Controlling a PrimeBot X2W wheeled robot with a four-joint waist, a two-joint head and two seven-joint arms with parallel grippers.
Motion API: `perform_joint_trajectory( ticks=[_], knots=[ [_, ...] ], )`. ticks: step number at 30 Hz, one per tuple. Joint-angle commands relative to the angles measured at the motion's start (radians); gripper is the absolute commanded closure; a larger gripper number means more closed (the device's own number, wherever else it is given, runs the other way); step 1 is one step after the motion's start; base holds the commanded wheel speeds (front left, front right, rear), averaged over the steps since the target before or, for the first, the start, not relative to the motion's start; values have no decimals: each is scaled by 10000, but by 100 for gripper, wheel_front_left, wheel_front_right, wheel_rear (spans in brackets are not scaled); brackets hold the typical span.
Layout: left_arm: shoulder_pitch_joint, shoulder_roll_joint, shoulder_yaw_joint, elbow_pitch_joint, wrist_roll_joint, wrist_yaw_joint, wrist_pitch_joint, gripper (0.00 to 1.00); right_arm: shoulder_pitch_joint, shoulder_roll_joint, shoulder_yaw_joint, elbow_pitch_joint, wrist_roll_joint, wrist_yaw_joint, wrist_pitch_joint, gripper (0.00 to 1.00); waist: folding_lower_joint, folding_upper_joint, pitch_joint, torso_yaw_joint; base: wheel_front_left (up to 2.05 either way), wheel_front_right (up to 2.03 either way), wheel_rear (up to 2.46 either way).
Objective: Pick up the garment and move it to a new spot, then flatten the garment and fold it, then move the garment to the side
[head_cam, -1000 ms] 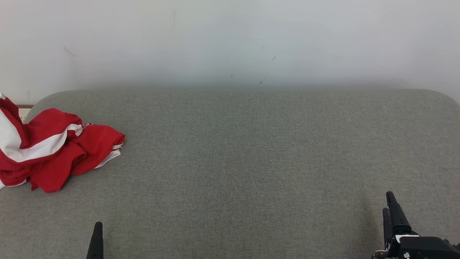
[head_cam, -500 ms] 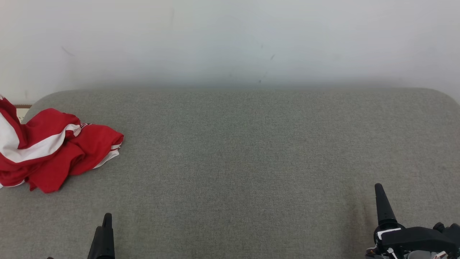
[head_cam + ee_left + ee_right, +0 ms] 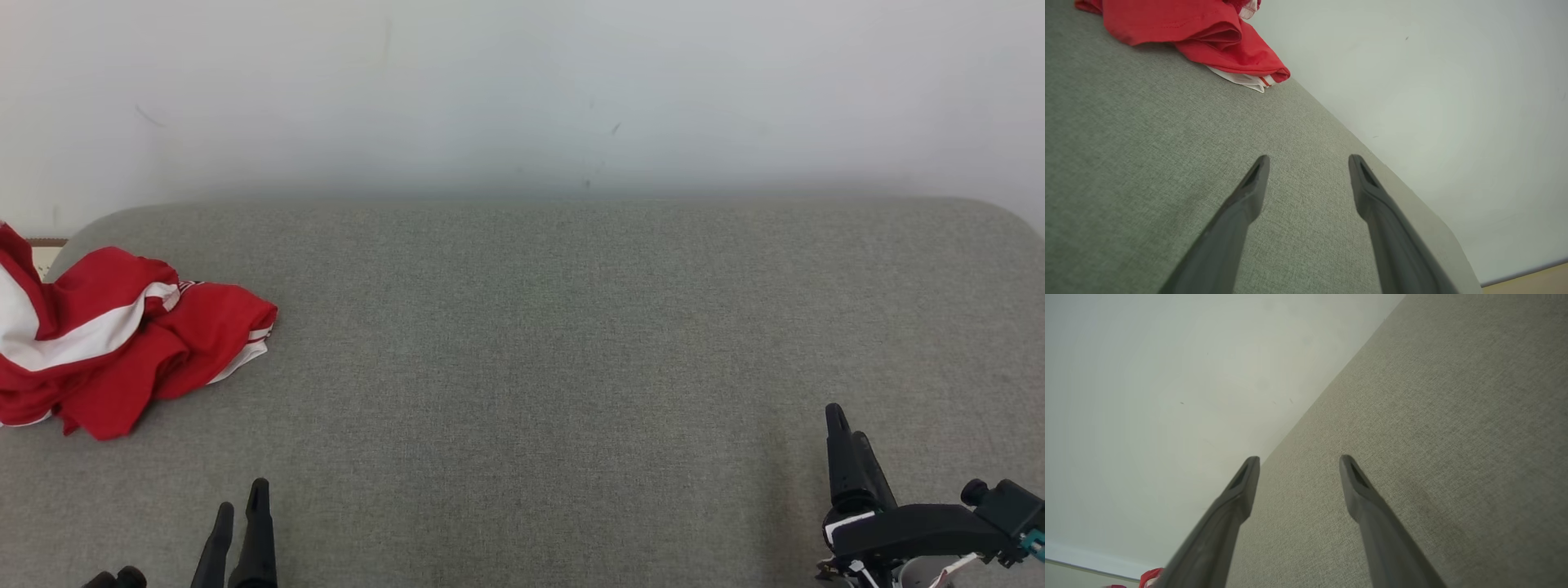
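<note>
Red-and-white garment (image 3: 122,343) lies crumpled, untouched. Left gripper (image 3: 242,496) is nearest it, right gripper (image 3: 846,423) well away, both jaws apart and empty. Left should bite the thick bunch, not an edge.

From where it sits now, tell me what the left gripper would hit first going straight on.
Probably the grey woven fabric surface near its far edge, though depth is unclear and the left gripper might skim past to the white wall. The crumpled red-and-white garment lies off that line.
</note>
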Motion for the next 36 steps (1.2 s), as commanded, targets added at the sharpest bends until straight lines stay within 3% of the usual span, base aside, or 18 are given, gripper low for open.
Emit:
perform_joint_trajectory(
  ticks=[1,36],
  knots=[
    [-274,20,4,-92,450,33,-138,0,-222,-126,110,-79,-419,3,-129,0,0,0,1,-5,0,0,0],
    [-456,5,84,112,4261,303,-1027,0,-601,-395,1102,189,-3434,5,-1043,0,0,0,109,-142,0,0,0]
  ],
)
